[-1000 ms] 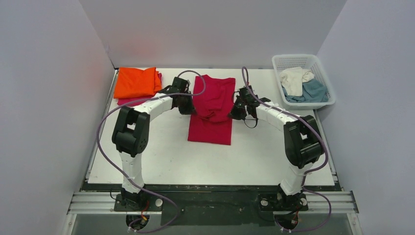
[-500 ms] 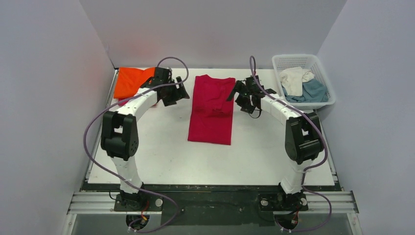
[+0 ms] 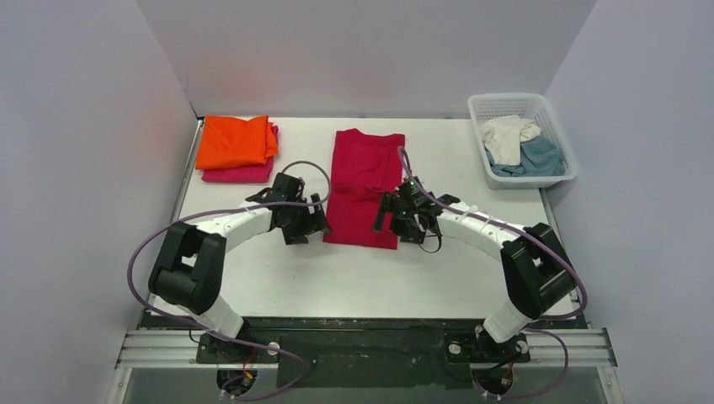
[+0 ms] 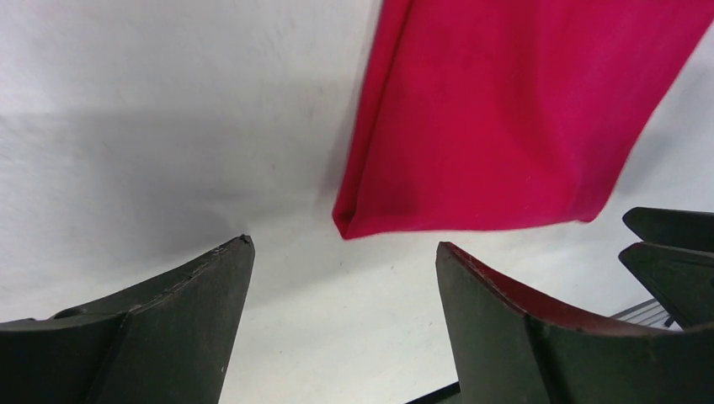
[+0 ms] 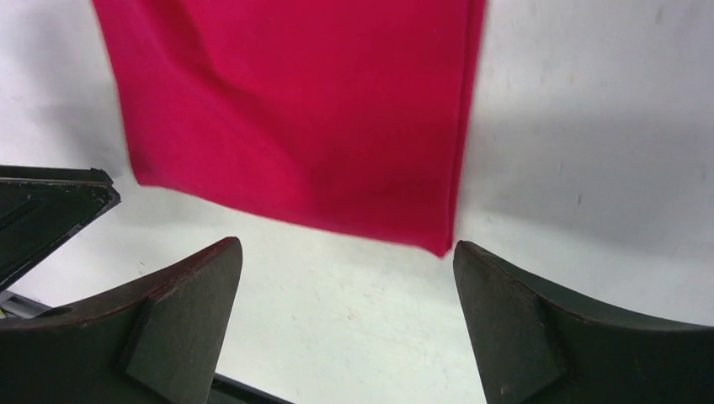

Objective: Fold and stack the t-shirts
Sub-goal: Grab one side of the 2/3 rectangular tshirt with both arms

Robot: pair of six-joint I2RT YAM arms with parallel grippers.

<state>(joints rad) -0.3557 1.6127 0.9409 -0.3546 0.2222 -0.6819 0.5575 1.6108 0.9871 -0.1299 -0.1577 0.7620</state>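
table (image 3: 278, 269), basket (image 3: 505, 98) with cream shirt (image 3: 508, 136), maybe teal shirt (image 3: 539, 156); left claw (image 4: 341, 248), right claw (image 5: 347, 244) apart

The crimson t-shirt (image 3: 364, 181), orange t-shirt (image 3: 234, 140) and magenta t-shirt (image 3: 240, 176) are plain. So are the cream t-shirt (image 3: 505, 135) and teal t-shirt (image 3: 543, 156).

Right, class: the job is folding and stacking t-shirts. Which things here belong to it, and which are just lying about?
Part of the job: crimson shirt, orange shirt, magenta shirt beneath it, cream shirt, teal shirt.
Just there: white basket holding the last two; table.
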